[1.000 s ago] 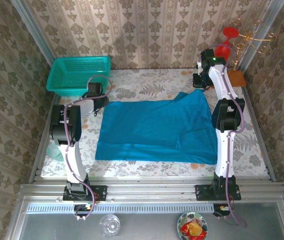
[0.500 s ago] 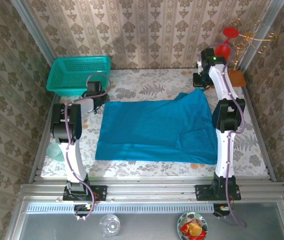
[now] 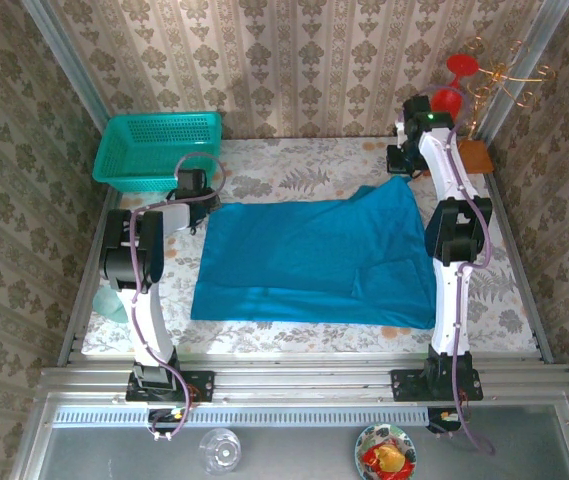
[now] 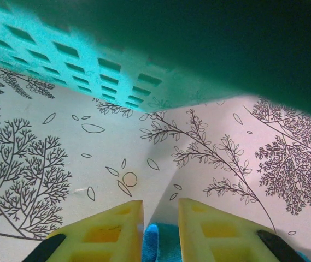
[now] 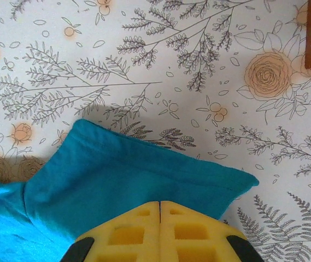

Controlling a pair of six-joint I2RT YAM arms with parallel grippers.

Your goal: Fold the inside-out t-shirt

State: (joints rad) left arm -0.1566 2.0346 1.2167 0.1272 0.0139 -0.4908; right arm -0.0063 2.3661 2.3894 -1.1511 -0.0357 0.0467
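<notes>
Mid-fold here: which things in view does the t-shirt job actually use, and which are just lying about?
In the job: inside-out t-shirt; right gripper, shut on its far right corner; left gripper at its far left corner.
Lying about: teal basket; red glass; wooden block; clear glass; bowl of food.

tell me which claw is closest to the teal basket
The left claw; the basket stands just ahead of it, the right claw over the t-shirt.
</notes>
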